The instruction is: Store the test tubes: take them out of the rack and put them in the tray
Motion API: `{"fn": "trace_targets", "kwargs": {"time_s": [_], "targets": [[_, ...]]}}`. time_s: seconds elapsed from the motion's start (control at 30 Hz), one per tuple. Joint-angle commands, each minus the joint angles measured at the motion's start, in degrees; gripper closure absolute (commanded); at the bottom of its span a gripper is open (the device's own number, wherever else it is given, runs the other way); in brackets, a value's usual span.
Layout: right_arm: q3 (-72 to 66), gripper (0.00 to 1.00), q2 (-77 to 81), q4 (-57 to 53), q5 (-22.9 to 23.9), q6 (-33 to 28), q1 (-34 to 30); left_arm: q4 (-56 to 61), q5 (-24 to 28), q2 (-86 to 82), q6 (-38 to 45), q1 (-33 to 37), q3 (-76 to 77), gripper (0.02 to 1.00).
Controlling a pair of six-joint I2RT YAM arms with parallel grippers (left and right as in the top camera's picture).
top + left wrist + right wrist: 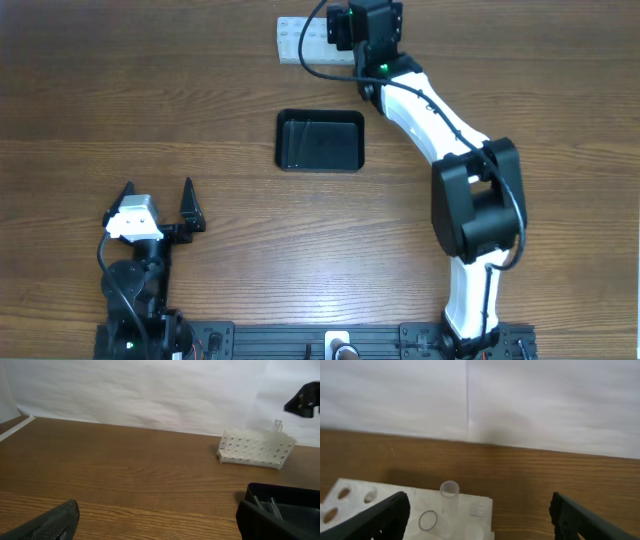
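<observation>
One clear test tube [449, 496] stands in the white rack [298, 42] at the table's far edge, framed by the right gripper's [480, 510] wide-spread fingers. An off-centre close could tip it or drag the rack. The black tray [320, 113] waits nearby; the left gripper [158, 197] rests open, well apart.

No writing, number, label or sign can be read anywhere. The white rack [295, 40] and the black tray [282, 140] show plain surfaces. A small pale patch [337, 341] on the black rail [270, 335] along the top view's bottom edge is too small to tell whether it bears any print.
</observation>
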Motion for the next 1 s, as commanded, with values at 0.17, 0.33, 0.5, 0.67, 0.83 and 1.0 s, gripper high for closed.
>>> {"fn": "trace_targets", "kwargs": {"time_s": [0.17, 0.33, 0.5, 0.67, 0.83, 1.0], "targets": [[11.54, 0.121, 7.91, -3.23, -1.18, -2.51, 1.68, -0.24, 0.79, -0.20, 0.63, 0.28, -0.24, 0.020], [15.63, 0.156, 11.06, -4.92, 3.21, 0.09, 3.41, -0.24, 0.79, -0.17, 0.63, 0.28, -0.24, 0.020], [15.72, 0.169, 11.45, -5.79, 4.81, 5.86, 4.13, -0.24, 0.79, -0.20, 0.63, 0.31, -0.24, 0.020], [15.72, 0.213, 11.45, -8.66, 5.60, 11.19, 4.00, -0.24, 0.79, -0.20, 0.63, 0.31, -0.24, 0.020], [15.72, 0.224, 11.45, -9.79, 7.19, 11.39, 3.80, -0.24, 0.79, -0.20, 0.63, 0.31, -0.24, 0.020], [15.72, 0.266, 11.45, -12.39, 7.63, 12.33, 3.65, -0.24, 0.79, -0.20, 0.63, 0.31, -0.24, 0.020]]}}
